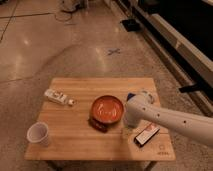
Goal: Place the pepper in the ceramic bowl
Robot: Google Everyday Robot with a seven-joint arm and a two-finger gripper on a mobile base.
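The gripper hangs low over the wooden table, between the ceramic bowl and the black-and-red packet. Whether it is open or closed, I cannot tell. The pepper seems to lie on the table against the near edge of the bowl. It is to the picture's left of the gripper and apart from it.

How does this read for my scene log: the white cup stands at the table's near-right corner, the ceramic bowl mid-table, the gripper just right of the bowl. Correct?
Not quite: the camera view shows the white cup at the near-left corner. The ceramic bowl is mid-table, and the gripper hangs just right of it.
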